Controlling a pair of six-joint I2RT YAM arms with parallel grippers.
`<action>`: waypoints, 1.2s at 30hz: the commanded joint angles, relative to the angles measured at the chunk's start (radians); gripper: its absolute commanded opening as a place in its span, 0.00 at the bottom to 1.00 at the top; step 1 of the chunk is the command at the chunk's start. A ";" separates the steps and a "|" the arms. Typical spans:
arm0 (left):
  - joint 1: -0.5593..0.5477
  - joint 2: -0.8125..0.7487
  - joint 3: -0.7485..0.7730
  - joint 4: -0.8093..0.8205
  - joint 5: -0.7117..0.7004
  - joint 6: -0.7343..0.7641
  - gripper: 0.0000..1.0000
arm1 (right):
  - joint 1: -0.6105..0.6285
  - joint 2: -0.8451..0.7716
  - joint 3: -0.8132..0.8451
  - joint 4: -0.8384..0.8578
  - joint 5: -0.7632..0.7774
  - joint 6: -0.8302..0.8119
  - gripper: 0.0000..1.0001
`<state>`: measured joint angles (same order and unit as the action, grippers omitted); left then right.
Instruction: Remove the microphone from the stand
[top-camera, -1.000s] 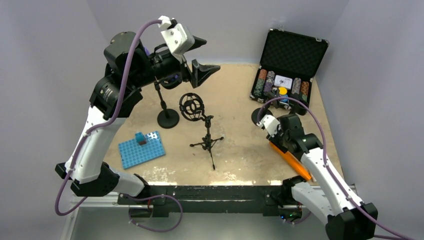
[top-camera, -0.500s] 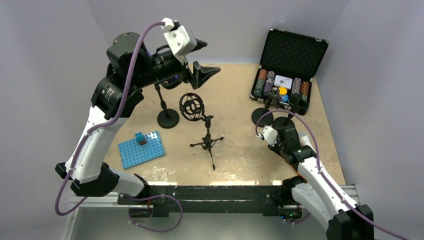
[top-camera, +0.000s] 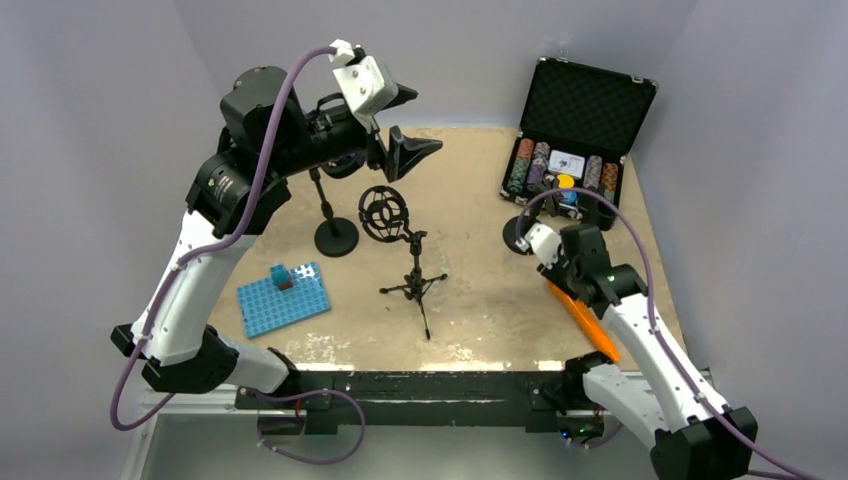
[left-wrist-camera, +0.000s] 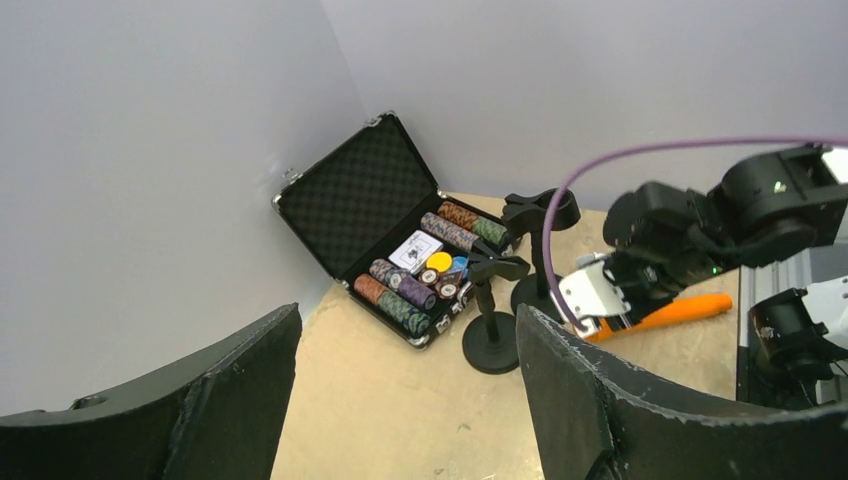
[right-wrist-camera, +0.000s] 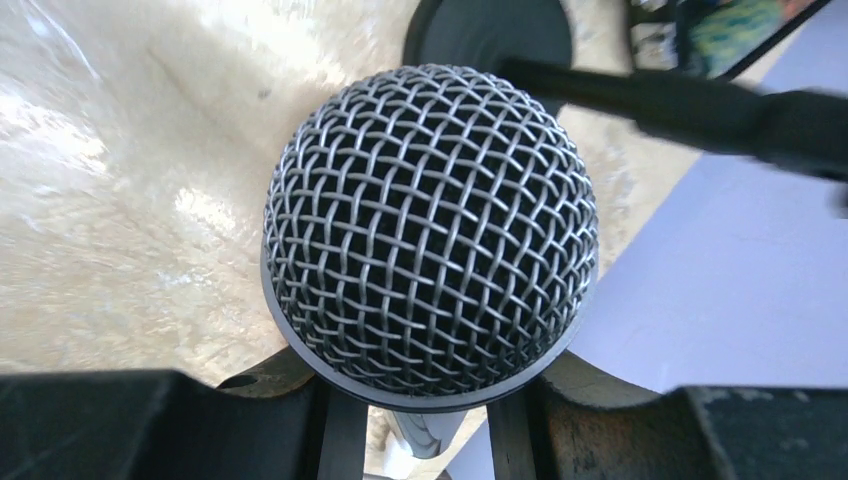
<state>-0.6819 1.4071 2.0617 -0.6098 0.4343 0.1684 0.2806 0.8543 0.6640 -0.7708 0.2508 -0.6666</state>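
Observation:
The microphone's silver mesh head (right-wrist-camera: 430, 230) fills the right wrist view. My right gripper (right-wrist-camera: 425, 425) is shut on the microphone's body just below the head. In the top view this gripper (top-camera: 576, 276) is at the right, in front of the poker case, beside a black round-based stand (top-camera: 520, 235); the microphone is hidden there. A blurred black stand arm (right-wrist-camera: 700, 110) crosses just above right of the head, over a round base (right-wrist-camera: 490, 30). My left gripper (top-camera: 405, 125) is open and empty, raised high over the back of the table, also shown in its wrist view (left-wrist-camera: 405, 400).
An open poker-chip case (top-camera: 585, 105) stands at the back right. A tripod stand with a shock mount (top-camera: 400, 240) and a round-based stand (top-camera: 335, 235) are mid-table. A blue baseplate (top-camera: 283, 297) lies front left. An orange object (top-camera: 580, 320) lies under my right arm.
My right arm dipped towards the near edge half a second ago and has come back up towards the poker case. My left gripper stayed nearly still.

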 joint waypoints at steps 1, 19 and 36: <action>0.000 -0.021 -0.012 0.018 0.011 0.003 0.82 | 0.005 0.039 0.191 -0.182 -0.098 0.077 0.00; -0.001 -0.008 -0.009 0.021 0.035 -0.005 0.82 | 0.182 0.103 0.253 -0.141 -0.457 0.102 0.00; -0.001 0.002 -0.004 0.019 0.053 -0.007 0.82 | 0.179 0.200 -0.025 -0.040 -0.262 0.044 0.00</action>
<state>-0.6819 1.4097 2.0491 -0.6117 0.4683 0.1680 0.4583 1.0496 0.6727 -0.8837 -0.0753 -0.6430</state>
